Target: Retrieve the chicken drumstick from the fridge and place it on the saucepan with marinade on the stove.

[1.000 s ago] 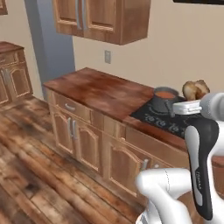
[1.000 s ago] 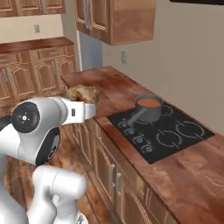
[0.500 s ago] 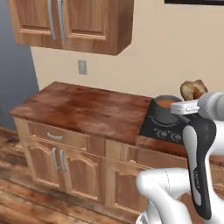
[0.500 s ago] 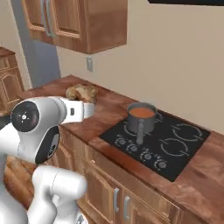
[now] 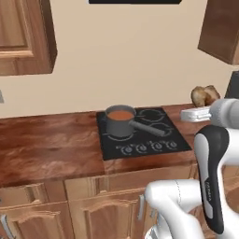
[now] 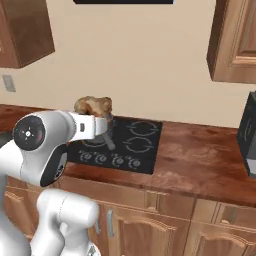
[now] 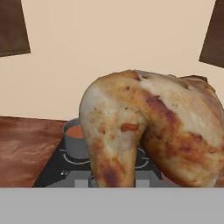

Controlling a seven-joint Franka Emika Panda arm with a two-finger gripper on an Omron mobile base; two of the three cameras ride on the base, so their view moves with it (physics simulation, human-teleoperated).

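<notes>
Room first. A reddish-brown wooden countertop [image 5: 51, 144] runs along a plain cream wall [image 5: 140, 56], with arched wooden cabinet doors [image 6: 145, 235] below it and brown wooden wall cabinets [image 6: 235, 40] hanging above at both sides. Set into the counter is the flat black square cooktop [image 5: 142, 135], ring-marked burners on top and a row of round silver-grey knobs [image 5: 149, 147] along its front edge. On its front left burner, as the left base view has it, stands the small dark grey round saucepan [image 5: 120, 123], upright, its long straight handle [image 5: 148, 128] lying out across the cooktop toward the right. Inside it sits the smooth reddish-brown marinade [image 5: 120, 114], round surface showing. At the far right of the counter a dark boxy appliance [image 6: 248, 137] stands, cut off by the frame edge.

My claw [image 6: 106, 122] is held up in the air in front of the cooktop, well above the counter. It is clamped on the golden-brown, lumpy chicken drumstick [image 7: 148, 131], which sits on top of my hand. I cannot make out my finger tips behind the meat, so exactly where they bite I cannot tell. The drumstick is clear of the saucepan, touching nothing but me.
</notes>
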